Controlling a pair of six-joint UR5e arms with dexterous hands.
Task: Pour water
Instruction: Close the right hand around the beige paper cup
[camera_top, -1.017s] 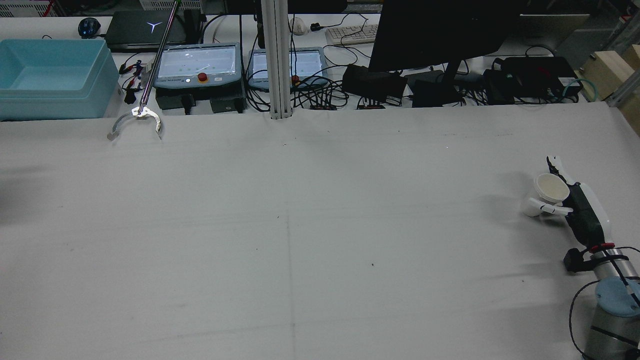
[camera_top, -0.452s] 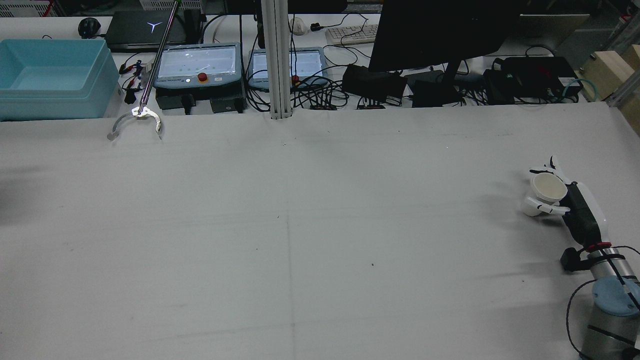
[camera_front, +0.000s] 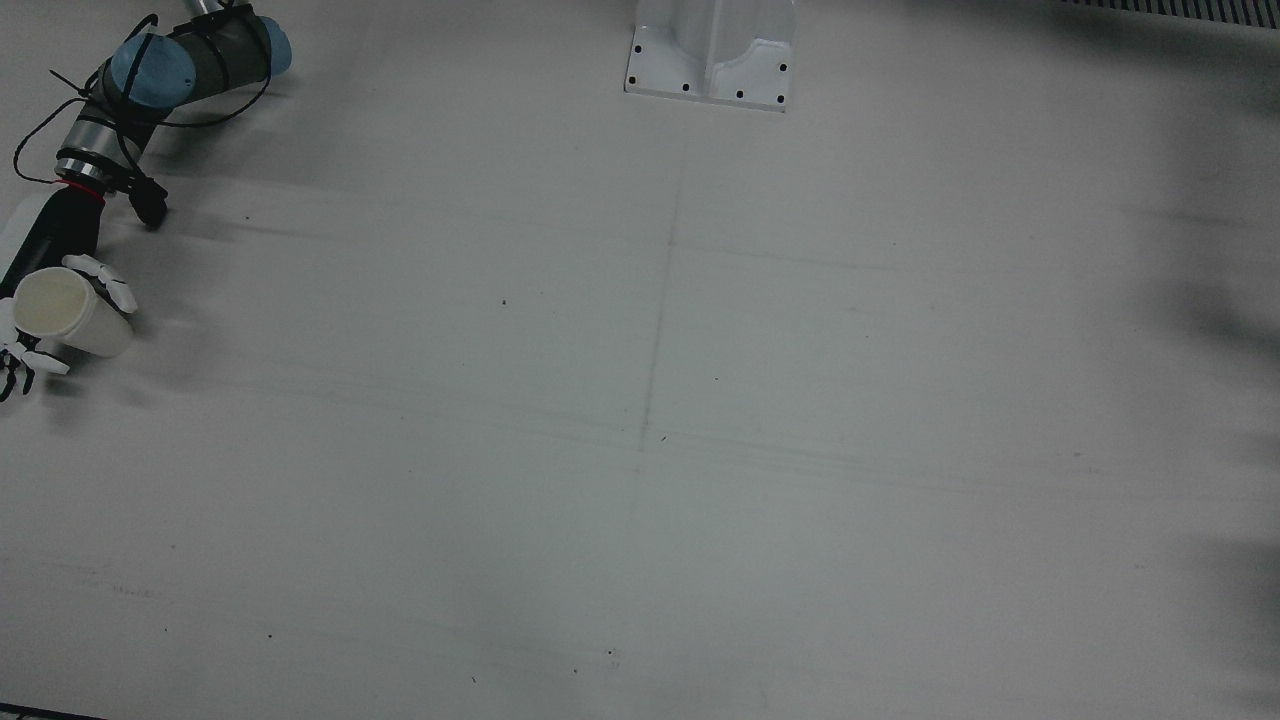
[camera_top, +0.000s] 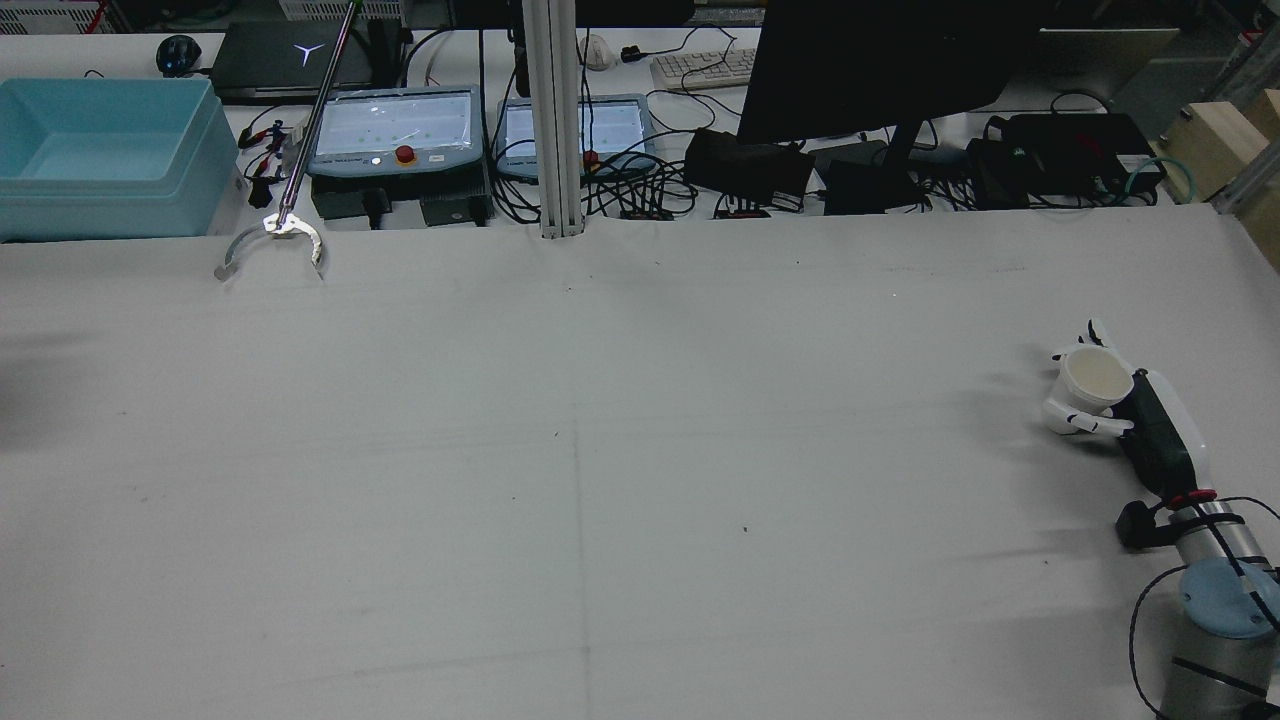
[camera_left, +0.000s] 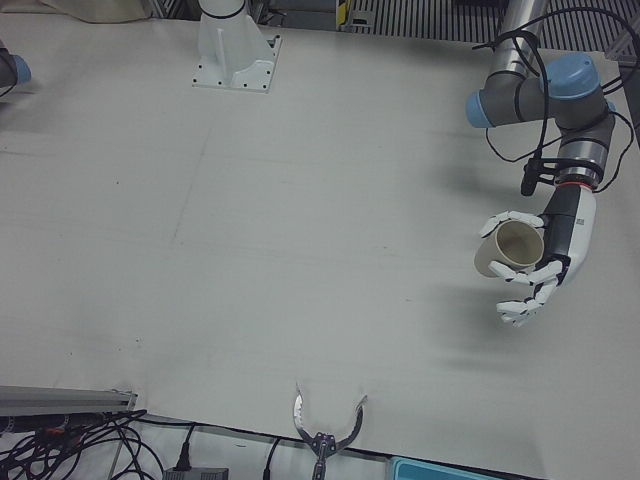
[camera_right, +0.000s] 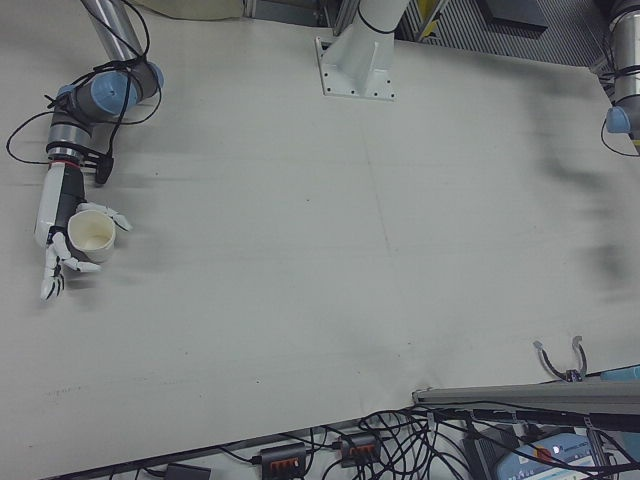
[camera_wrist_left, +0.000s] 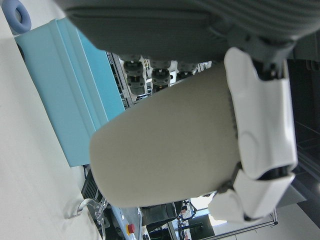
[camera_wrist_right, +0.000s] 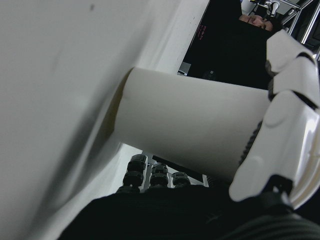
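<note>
My right hand (camera_top: 1150, 435) is shut on a white paper cup (camera_top: 1094, 383) at the right side of the table, its fingers wrapped round the wall. The cup leans a little, mouth up, low by the cloth. This hand (camera_front: 55, 225) and cup (camera_front: 68, 310) show at the left of the front view, in the right-front view (camera_right: 88, 236), and close up in the right hand view (camera_wrist_right: 195, 137). My left hand (camera_left: 562, 240) is shut on a tan paper cup (camera_left: 510, 250), held above the table with its mouth facing up. That cup fills the left hand view (camera_wrist_left: 165, 150).
A blue bin (camera_top: 100, 150) stands at the far left edge. A metal reach-grabber (camera_top: 270, 245) lies with its claw on the cloth, and also shows in the left-front view (camera_left: 325, 430). An aluminium post (camera_top: 555, 120), control boxes and cables line the far edge.
My right hand's fingers have closed round the white cup, and hand and cup have shifted slightly left and toward me. The left hand is outside the rear view throughout.
</note>
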